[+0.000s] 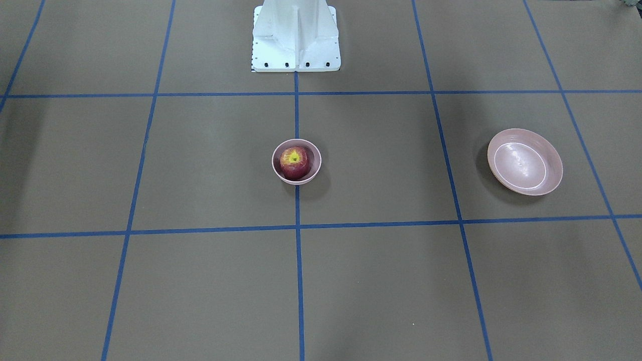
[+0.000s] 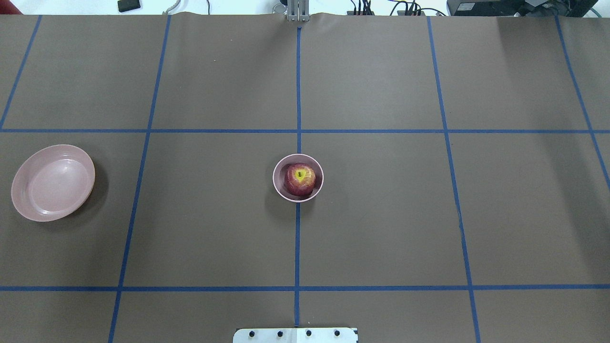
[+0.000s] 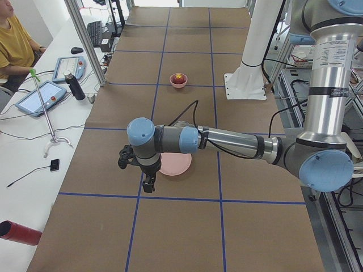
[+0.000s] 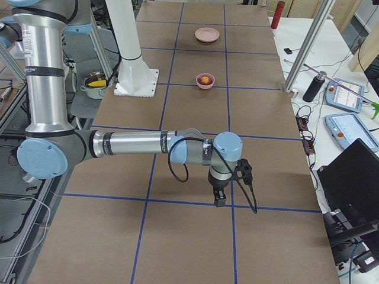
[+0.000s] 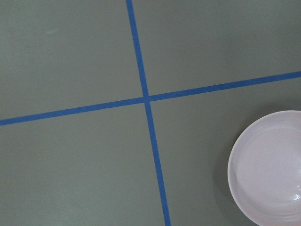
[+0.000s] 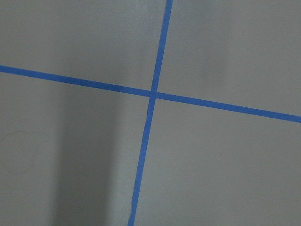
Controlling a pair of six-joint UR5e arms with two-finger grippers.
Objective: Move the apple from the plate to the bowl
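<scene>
The dark-red apple (image 1: 294,162) with its yellow-green stem patch sits inside the small deep pink bowl (image 1: 316,153) at the table's middle; it also shows in the overhead view (image 2: 300,180), where the bowl (image 2: 280,189) rings it. The wide pink plate (image 1: 524,161) (image 2: 52,182) lies bare on the robot's left side, and part of the plate (image 5: 270,165) shows in the left wrist view. My left gripper (image 3: 148,184) hangs above the table beside the plate (image 3: 177,165). My right gripper (image 4: 219,198) hangs over bare table, far from the bowl (image 4: 205,83). I cannot tell whether either gripper is open or shut.
The white robot base (image 1: 296,40) (image 2: 295,335) stands at the table's edge behind the bowl. Blue tape lines grid the brown table. A person (image 3: 14,42), tablets, a bottle (image 3: 74,86) and a red cylinder (image 3: 20,232) are at a side desk.
</scene>
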